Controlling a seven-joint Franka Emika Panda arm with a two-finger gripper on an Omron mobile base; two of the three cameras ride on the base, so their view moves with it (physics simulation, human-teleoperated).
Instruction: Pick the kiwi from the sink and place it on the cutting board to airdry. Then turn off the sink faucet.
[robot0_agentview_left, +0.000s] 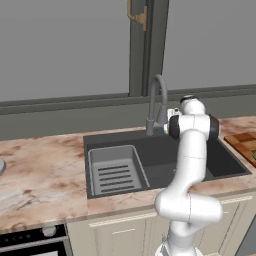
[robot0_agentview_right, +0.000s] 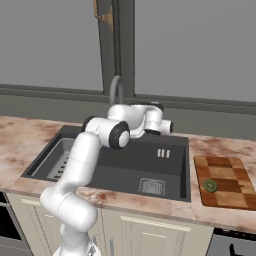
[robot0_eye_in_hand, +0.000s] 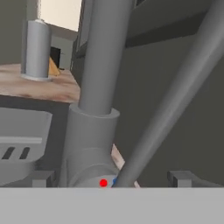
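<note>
Kiwi (robot0_agentview_right: 210, 186), a small olive-brown round fruit, lies on the reddish-brown checkered wooden cutting board (robot0_agentview_right: 223, 181) right of the dark charcoal sink (robot0_agentview_right: 150, 170). The two-finger gripper (robot0_agentview_right: 166, 126) sits at the base of the tall grey gooseneck faucet (robot0_agentview_left: 156, 102), whose slim lever (robot0_eye_in_hand: 175, 100) slants up just ahead of the fingers. The jaws are parted.
</note>
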